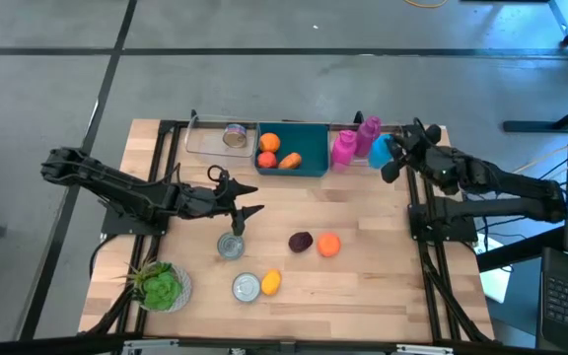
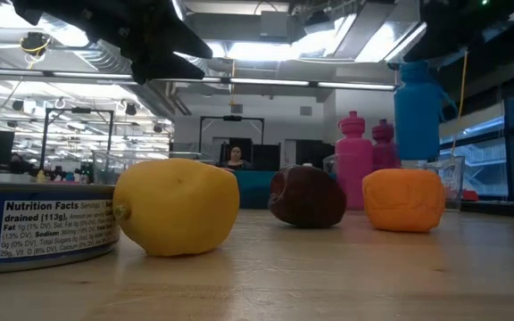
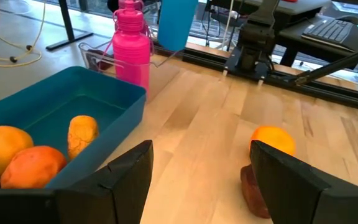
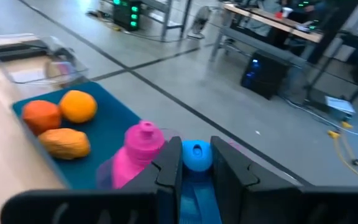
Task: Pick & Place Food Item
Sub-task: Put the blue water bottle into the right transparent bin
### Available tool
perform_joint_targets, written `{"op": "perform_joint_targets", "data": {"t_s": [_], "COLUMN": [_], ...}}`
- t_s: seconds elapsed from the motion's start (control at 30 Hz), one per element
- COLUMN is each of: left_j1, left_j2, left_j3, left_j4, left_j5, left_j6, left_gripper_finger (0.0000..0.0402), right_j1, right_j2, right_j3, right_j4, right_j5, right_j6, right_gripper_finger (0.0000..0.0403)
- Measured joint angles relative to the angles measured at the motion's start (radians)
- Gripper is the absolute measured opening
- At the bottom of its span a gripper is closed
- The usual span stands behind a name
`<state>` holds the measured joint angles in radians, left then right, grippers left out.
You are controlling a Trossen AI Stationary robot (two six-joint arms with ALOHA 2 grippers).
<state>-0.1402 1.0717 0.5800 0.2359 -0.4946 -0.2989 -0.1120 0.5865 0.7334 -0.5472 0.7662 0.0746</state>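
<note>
Wood-topped table [image 1: 363, 286], two arms at work: the right gripper [image 1: 390, 150] holds a blue plastic bottle [image 1: 380, 150] lifted at the far edge, while the left gripper [image 1: 240, 204] hovers with fingers spread, empty, near the middle.

Loose food waits mid-table: a round orange fruit [image 1: 328, 245] close beside a dark maroon plum-like piece [image 1: 301, 242], and a yellow lemon [image 1: 270, 282] beside a flat tin can [image 1: 247, 287]. Three pieces already lie in the teal plastic bin [image 1: 312, 167]. From here the raised bottle could clip the two pink bottles [image 1: 344, 148] just beside it and topple them; the left claw, if it closes off-centre on the close-set pair, could roll one away.
</note>
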Motion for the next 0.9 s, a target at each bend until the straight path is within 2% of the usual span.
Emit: {"op": "perform_joint_targets", "data": {"t_s": [0.2,0.4,0.5,0.9], "left_j1": [0.000,0.000,-0.002,-0.002], "left_j2": [0.000,0.000,0.000,0.000], "left_j3": [0.000,0.000,0.000,0.000], "left_j4": [0.000,0.000,0.000,0.000], "left_j5": [0.009,0.049,0.050,0.052], "left_j6": [0.009,0.015,0.015,0.015], "left_gripper_finger": [0.0260,0.0260,0.0260,0.0260], "right_j1": [-0.097,-0.207,-0.257,-0.414], "right_j2": [0.000,0.001,0.011,0.130], "right_j3": [0.000,0.000,0.000,-0.006], "right_j4": [0.003,0.033,0.033,0.059], "right_j5": [-0.007,-0.097,-0.102,-0.224], "right_j6": [-0.031,-0.037,-0.046,-0.061], "right_gripper_finger": [0.0058,0.0058,0.0058,0.0058]}}
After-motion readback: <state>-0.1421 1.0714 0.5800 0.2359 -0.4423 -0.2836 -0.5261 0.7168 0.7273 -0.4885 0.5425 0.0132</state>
